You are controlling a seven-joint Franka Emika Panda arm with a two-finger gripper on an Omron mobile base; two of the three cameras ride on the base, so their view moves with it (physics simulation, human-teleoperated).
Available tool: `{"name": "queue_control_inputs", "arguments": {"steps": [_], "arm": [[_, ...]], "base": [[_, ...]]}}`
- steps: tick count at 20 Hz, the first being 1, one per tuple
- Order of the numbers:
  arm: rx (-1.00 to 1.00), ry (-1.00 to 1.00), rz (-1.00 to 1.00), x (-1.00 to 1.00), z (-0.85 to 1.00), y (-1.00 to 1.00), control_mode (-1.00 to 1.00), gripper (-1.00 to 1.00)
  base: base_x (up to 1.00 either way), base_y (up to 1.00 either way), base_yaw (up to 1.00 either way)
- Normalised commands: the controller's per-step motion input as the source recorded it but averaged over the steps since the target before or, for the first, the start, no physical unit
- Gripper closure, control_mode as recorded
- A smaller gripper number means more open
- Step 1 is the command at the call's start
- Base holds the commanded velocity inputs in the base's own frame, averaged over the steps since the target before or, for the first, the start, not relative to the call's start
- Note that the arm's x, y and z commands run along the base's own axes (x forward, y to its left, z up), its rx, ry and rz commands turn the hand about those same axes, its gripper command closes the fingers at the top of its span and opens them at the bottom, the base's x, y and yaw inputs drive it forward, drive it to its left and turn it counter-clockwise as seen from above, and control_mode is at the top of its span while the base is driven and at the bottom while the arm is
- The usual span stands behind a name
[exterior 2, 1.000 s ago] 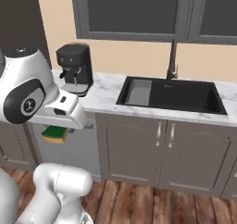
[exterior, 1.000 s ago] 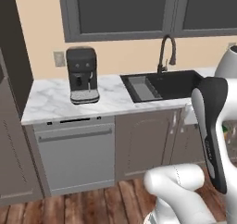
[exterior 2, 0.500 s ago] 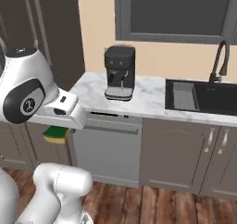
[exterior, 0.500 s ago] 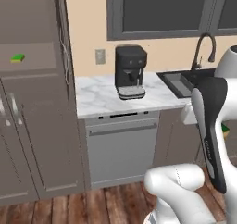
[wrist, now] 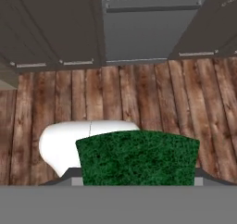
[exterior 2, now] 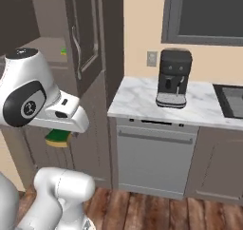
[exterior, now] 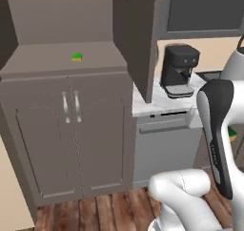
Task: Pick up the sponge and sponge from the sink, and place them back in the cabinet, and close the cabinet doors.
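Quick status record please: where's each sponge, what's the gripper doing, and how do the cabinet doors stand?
held sponge: green top, clamped in the gripper, low in front of the base, over the wood floor
other sponge: lying on the open cabinet shelf
gripper: shut on the held sponge
cabinet: upper door open, swung out toward the counter; lower doors shut
coffee machine: on the marble counter, right of the cabinet
remaining: place the held sponge, close the doors
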Motion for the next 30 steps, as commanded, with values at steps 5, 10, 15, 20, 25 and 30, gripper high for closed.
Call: {"name": "queue_control_inputs", "arguments": {"steps": [5, 10, 15, 20, 25, 30], "arm": [[0.0, 0.0, 0.0, 0.0, 0.0, 0.0, 1.0, 1.0], [0.0, 0.0, 0.0, 0.0, 0.0, 0.0, 1.0, 1.0], [0.0, 0.0, 0.0, 0.0, 0.0, 0.0, 1.0, 1.0], [0.0, 0.0, 0.0, 0.0, 0.0, 0.0, 1.0, 1.0], [0.0, 0.0, 0.0, 0.0, 0.0, 0.0, 1.0, 1.0], [0.0, 0.0, 0.0, 0.0, 0.0, 0.0, 1.0, 1.0]], "base": [[0.0, 0.92, 0.0], [0.0, 0.82, 0.0], [0.01, 0.56, 0.0], [0.21, 0.3, 0.0], [0.41, 0.06, 0.0], [0.5, 0.0, 0.0]]}}
